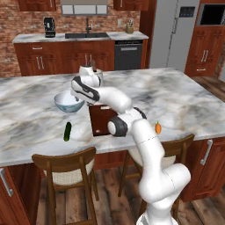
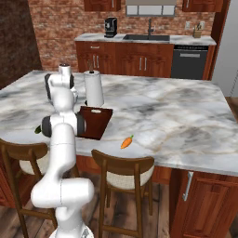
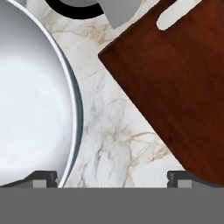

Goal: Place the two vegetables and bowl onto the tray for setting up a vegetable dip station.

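Note:
The pale blue-white bowl (image 1: pixel 68 102) (image 3: pixel 30 100) sits on the marble island left of the dark reddish-brown tray (image 1: pixel 99 119) (image 2: pixel 94 122) (image 3: pixel 175 83). My gripper (image 3: pixel 112 177) points down, open, over the bare strip of counter between them. One fingertip (image 3: pixel 43 177) stands above the bowl's rim, the other (image 3: pixel 180 177) above the tray's edge. Nothing is held. The green cucumber (image 1: pixel 67 131) lies in front of the bowl near the counter's front edge. To the right of the tray lies the orange carrot (image 1: pixel 158 128) (image 2: pixel 126 142).
A white paper towel roll (image 2: pixel 94 88) (image 1: pixel 91 72) stands just behind the tray and bowl. Two wooden stools (image 1: pixel 66 169) (image 2: pixel 123 172) sit under the island's front edge. The island's right half (image 2: pixel 176 116) is bare marble.

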You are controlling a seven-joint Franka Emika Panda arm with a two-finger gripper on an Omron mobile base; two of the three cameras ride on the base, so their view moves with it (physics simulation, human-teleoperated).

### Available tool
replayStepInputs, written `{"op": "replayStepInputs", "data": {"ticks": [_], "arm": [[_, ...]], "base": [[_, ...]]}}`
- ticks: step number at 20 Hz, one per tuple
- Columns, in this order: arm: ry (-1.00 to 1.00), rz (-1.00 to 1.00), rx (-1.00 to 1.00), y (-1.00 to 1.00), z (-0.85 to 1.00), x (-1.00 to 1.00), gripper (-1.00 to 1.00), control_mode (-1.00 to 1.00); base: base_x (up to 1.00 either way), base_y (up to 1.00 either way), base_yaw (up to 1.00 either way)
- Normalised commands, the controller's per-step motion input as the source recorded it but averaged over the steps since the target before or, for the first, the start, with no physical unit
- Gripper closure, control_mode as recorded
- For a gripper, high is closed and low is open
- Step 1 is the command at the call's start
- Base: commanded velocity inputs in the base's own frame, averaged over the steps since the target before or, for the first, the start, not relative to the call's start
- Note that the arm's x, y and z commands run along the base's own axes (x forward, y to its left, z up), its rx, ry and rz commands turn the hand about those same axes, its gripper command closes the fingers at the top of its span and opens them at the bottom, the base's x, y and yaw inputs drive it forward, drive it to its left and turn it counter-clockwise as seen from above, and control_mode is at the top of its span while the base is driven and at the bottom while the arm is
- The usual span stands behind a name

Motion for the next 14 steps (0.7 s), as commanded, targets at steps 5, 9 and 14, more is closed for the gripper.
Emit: {"op": "replayStepInputs", "data": {"ticks": [5, 9, 14], "arm": [[0.00, -0.03, 0.00, 0.08, -0.02, 0.27, -1.00, -1.00], [0.00, -0.03, 0.00, 0.09, -0.01, 0.27, -1.00, -1.00], [0.02, -0.02, 0.00, 0.09, 0.00, 0.29, -1.00, -1.00]], "base": [[0.00, 0.00, 0.00], [0.00, 0.00, 0.00], [0.00, 0.00, 0.00]]}}
